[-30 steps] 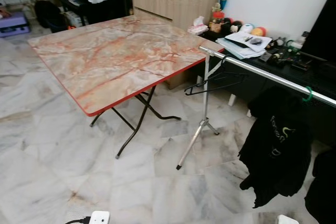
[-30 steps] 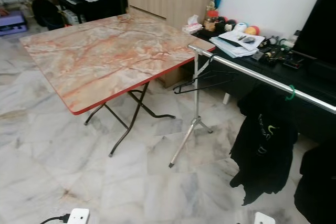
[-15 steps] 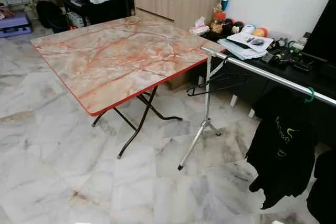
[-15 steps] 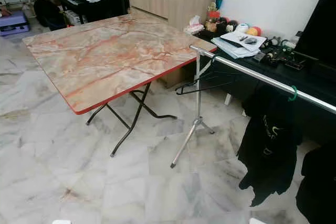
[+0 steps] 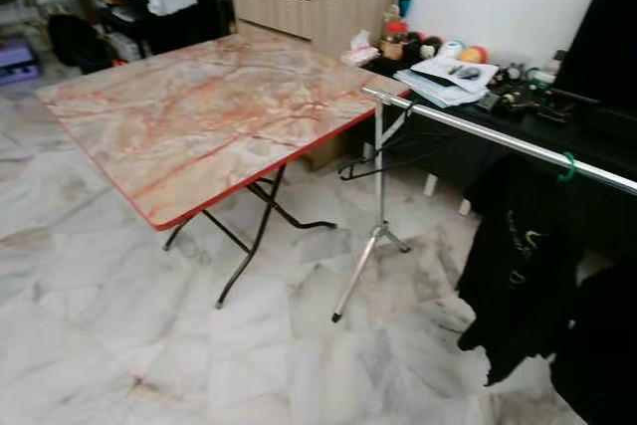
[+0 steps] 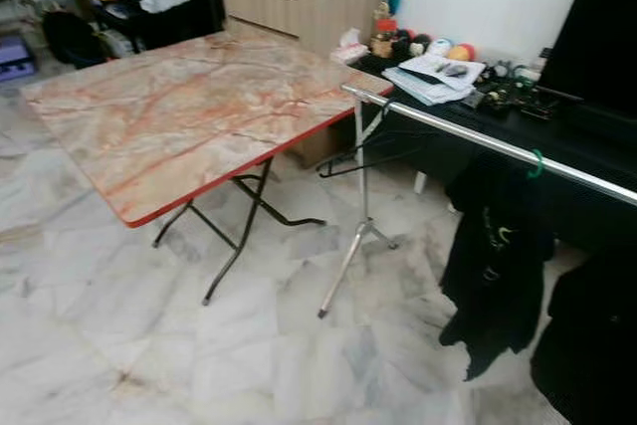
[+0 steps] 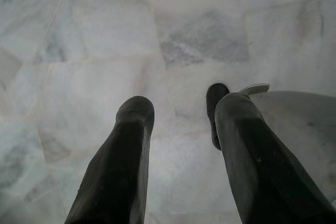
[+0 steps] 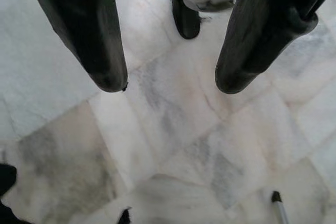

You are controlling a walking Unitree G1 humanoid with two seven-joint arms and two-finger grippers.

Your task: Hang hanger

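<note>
**A:** where's the hanger [image 5: 383, 156] at?

**B:** We see it, black wire one, hooked on the rail [image 5: 498, 138] right by the rail's end, just beside the upright pole [image 5: 379, 171] of the stand. It dangles next to the table [image 5: 199, 111] edge. Further along the rail there's a green hook [image 5: 568, 166] with a black shirt [image 5: 518, 266] under it.

**A:** and our grippers?

**B:** Both hang over the marble floor [image 5: 119, 345]. Left gripper [image 7: 178, 111] has its fingers spread wide with nothing between them. Right gripper [image 8: 170, 85] is likewise wide apart and empty, and a stand foot tip [image 8: 276, 198] sits on the floor near it.
</note>
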